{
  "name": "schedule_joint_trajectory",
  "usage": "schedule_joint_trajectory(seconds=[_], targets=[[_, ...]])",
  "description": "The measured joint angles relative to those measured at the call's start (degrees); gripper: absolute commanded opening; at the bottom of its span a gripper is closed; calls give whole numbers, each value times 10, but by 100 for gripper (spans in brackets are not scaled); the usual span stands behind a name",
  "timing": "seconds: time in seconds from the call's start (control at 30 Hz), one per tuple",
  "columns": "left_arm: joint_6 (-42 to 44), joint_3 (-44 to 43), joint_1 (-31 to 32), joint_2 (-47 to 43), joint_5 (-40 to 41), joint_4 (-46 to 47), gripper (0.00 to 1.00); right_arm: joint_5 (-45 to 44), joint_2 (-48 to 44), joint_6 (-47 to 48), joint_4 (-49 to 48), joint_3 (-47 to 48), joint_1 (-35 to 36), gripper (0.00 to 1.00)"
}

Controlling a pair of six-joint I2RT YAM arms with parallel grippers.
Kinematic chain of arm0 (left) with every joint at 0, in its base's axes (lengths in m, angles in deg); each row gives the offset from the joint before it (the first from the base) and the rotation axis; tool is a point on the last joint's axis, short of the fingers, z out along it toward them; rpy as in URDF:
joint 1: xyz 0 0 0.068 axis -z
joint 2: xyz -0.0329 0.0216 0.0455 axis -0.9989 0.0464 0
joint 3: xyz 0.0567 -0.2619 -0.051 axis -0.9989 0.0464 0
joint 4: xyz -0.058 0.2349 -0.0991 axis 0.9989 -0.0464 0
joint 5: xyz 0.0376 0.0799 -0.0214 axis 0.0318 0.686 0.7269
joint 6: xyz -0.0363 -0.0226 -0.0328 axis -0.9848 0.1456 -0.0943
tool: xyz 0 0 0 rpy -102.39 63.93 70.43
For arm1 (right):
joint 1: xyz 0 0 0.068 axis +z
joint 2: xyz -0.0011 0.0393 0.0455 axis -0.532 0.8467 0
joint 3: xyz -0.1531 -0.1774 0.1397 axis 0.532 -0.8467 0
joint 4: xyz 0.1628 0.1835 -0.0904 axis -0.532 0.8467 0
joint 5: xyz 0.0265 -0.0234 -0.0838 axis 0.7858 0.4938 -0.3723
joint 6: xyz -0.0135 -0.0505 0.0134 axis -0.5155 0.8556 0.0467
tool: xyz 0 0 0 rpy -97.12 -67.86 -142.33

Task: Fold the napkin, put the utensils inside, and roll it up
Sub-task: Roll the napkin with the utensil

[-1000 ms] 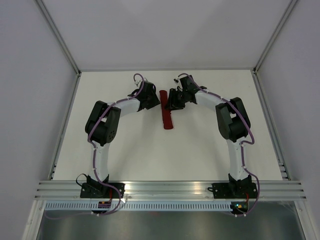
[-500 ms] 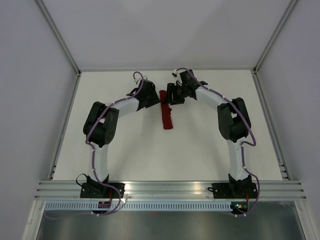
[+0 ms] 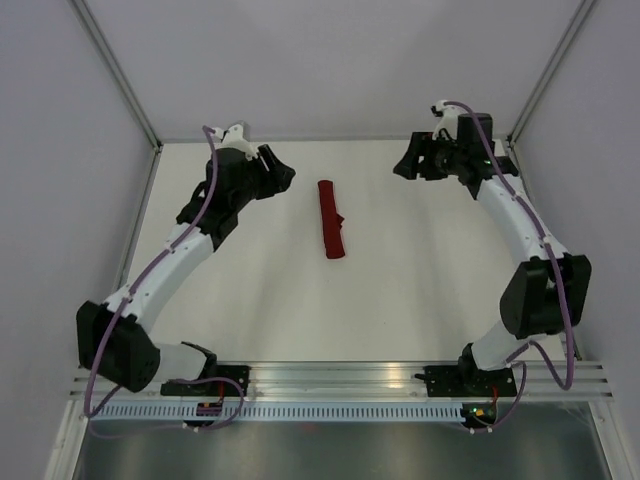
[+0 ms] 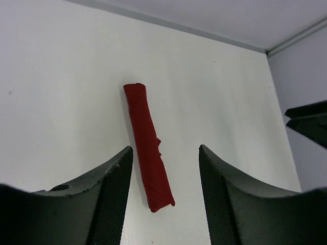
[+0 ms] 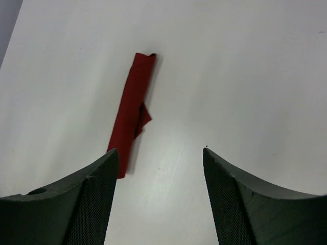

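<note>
The dark red napkin (image 3: 331, 219) lies rolled into a slim tube on the white table, a small corner sticking out at its side. It also shows in the left wrist view (image 4: 147, 144) and the right wrist view (image 5: 132, 108). The knife is hidden. My left gripper (image 3: 284, 175) is open and empty, raised to the left of the roll. My right gripper (image 3: 402, 163) is open and empty, raised to the right of it. Both stand well apart from the roll.
The white table (image 3: 300, 300) is walled by grey panels at the back and sides, with a metal rail (image 3: 340, 378) along the near edge. The right gripper's tip shows at the right edge of the left wrist view (image 4: 309, 122).
Both grippers have left the roll and pulled away, the left arm swinging out to the left and the right arm to the far right. The rolled napkin stays on the table.
</note>
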Motion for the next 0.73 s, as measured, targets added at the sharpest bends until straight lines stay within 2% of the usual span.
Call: schedule_joint_trajectory(seconds=[0.17, 0.37, 0.63, 0.73], targets=[[31, 46, 0, -137, -52, -28, 62, -22, -139, 54, 17, -76, -82, 82], [54, 87, 0, -230, -96, -68, 63, -38, -256, 90, 44, -121, -90, 83], [70, 104, 0, -256, -124, -99, 63, -44, -282, 98, 46, -155, -91, 84], [76, 104, 0, -260, -127, -110, 63, -50, -284, 98, 45, -169, -92, 88]])
